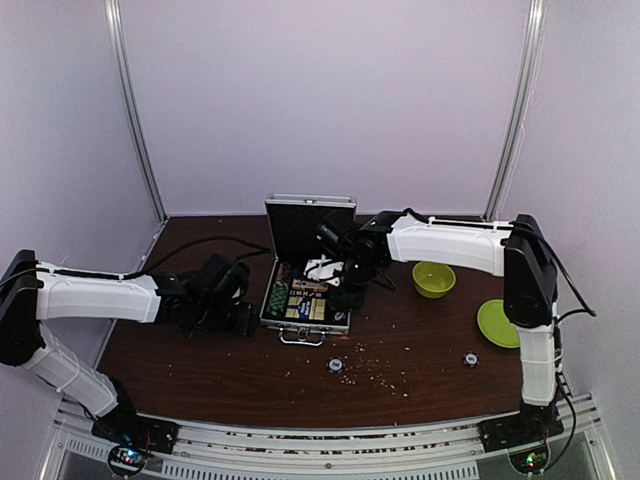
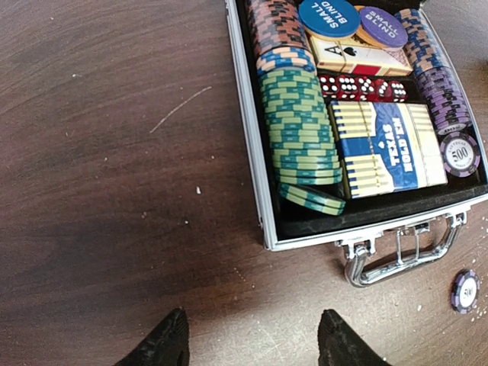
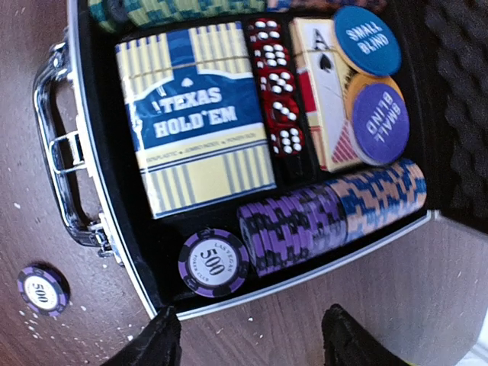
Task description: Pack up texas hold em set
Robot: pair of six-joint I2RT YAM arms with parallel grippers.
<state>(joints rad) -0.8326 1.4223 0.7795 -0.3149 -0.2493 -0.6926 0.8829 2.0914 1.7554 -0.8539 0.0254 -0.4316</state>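
Observation:
The silver case (image 1: 300, 322) lies open mid-table with its lid (image 1: 310, 225) upright. In the left wrist view it holds a green chip row (image 2: 301, 130), red dice (image 2: 362, 88), the yellow-blue card box (image 2: 389, 145) and purple chips (image 2: 446, 99). The handle (image 2: 396, 255) faces me. My left gripper (image 2: 252, 343) is open and empty, over bare table left of the case (image 1: 243, 318). My right gripper (image 3: 248, 339) is open and empty, just outside the case's right wall (image 3: 305, 278), beside a flat 500 chip (image 3: 213, 263). Two loose purple chips (image 1: 336, 365) (image 1: 469, 358) lie on the table.
A lime-green bowl (image 1: 433, 278) and a flat lime-green plate (image 1: 497, 322) sit at the right. Crumbs are scattered over the dark wooden table (image 1: 400, 380) in front of the case. White walls enclose the back and sides.

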